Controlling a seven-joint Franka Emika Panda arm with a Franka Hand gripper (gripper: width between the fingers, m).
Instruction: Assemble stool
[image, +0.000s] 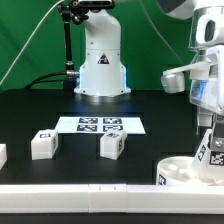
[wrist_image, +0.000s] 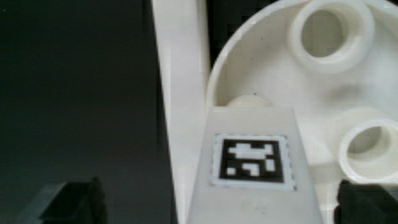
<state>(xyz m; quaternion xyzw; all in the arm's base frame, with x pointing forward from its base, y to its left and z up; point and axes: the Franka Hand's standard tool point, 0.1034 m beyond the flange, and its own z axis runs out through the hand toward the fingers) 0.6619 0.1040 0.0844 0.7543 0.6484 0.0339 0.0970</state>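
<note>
While the two-finger gripper (image: 206, 128) hangs with jaws apart, holding nothing, one round white plastic ring seat (image: 185, 168) lies lower right in the exterior view, with one tagged white leg (wrist_image: 253, 150) at its edge. Three blocky loose legs stand lower left: left leg (image: 42, 144), middle leg (image: 112, 146) and right leg. The marker board (image: 100, 125) bears four tags.

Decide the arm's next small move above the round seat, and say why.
Probably lower the open pincer straight down around the tagged leg at the seat, then close. The wrist view shows that leg centred below it, and nothing is gripped.
</note>
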